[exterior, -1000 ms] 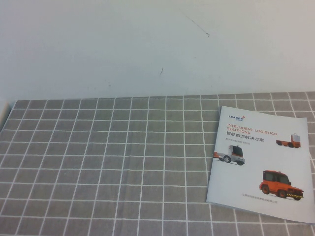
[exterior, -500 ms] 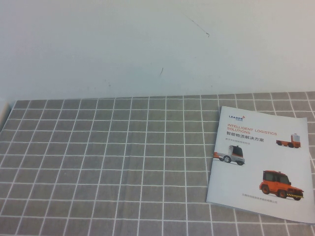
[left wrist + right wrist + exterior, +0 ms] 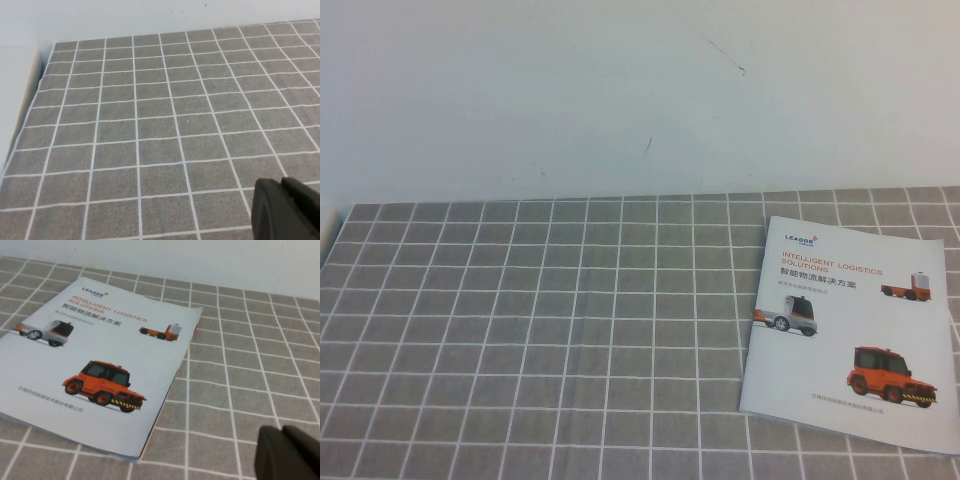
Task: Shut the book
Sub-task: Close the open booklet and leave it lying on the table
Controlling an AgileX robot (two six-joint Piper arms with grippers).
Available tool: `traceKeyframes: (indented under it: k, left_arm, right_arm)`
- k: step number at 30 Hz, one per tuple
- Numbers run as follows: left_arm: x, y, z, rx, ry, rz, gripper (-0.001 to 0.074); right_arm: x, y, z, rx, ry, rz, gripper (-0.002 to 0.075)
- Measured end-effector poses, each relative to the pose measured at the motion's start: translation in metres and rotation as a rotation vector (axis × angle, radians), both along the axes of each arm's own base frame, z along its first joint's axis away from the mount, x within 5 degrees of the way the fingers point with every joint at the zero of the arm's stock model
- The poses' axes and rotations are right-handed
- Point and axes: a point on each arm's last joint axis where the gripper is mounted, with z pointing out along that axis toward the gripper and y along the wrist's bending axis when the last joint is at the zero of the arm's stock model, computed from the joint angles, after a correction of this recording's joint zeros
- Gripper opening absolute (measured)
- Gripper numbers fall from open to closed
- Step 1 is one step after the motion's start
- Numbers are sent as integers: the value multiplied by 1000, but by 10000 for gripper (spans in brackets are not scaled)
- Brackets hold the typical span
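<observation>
The book [image 3: 850, 335] is a thin white brochure with red lettering and orange vehicles on its cover. It lies shut and flat on the checked cloth at the right side of the table, also seen as the book [image 3: 95, 357] in the right wrist view. My right gripper [image 3: 281, 432] hangs shut above bare cloth beside the book's right edge, holding nothing. Over the left part of the cloth, my left gripper [image 3: 281, 184] is shut and empty. Neither arm shows in the high view.
A grey cloth [image 3: 550, 330] with white grid lines covers the table. A pale wall [image 3: 620, 90] rises behind it. The cloth's left edge [image 3: 30, 107] meets a white surface.
</observation>
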Motion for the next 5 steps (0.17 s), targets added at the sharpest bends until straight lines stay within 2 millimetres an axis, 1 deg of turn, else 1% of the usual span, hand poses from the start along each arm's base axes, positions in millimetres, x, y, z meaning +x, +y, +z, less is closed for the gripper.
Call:
traceKeyframes:
  k: [5]
  left_arm:
    - [0,0,0,0,0,0,-4]
  right_arm:
    - [0,0,0,0,0,0,-1]
